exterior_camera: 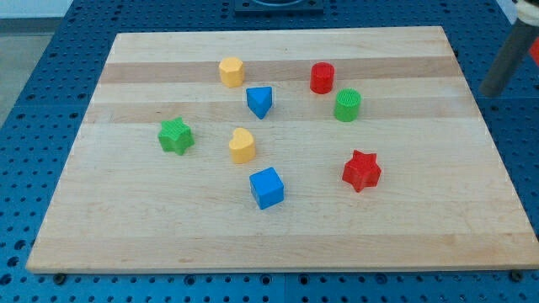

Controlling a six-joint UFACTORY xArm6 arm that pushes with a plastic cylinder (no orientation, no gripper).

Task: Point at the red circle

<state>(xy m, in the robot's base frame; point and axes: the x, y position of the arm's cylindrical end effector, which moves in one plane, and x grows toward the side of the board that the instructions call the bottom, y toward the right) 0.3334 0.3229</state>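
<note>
The red circle [322,77] stands on the wooden board [152,227] towards the view's top, right of centre. A green circle [347,105] sits just below and right of it. My rod enters at the view's top right, and my tip [490,91] is off the board's right edge, far right of the red circle and touching no block.
Also on the board: a yellow hexagon-like block [232,71], a blue triangle [260,102], a green star [176,135], a yellow heart [242,146], a blue cube [267,188] and a red star [361,171]. A blue perforated table surrounds the board.
</note>
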